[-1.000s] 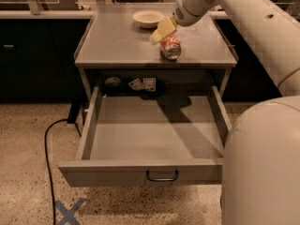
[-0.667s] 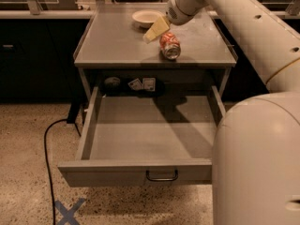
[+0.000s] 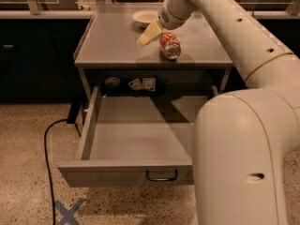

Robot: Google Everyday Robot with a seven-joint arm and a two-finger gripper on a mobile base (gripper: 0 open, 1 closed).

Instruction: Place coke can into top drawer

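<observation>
A speckled floor (image 3: 23, 172) runs under a grey cabinet (image 3: 117, 46) set against dark counters. A black cable (image 3: 46, 163) and a blue tape X (image 3: 69, 212) lie on the floor. The top drawer (image 3: 140, 146) stands pulled out, its loop handle (image 3: 161, 176) toward the camera. The coke can (image 3: 170, 46) appears to lie on its side on the cabinet top, near the front edge. The gripper (image 3: 149, 33) hangs low just left of the can; whether it is parted or closed cannot be told. 1 cream bowl (image 3: 143, 17) sits behind it.
</observation>
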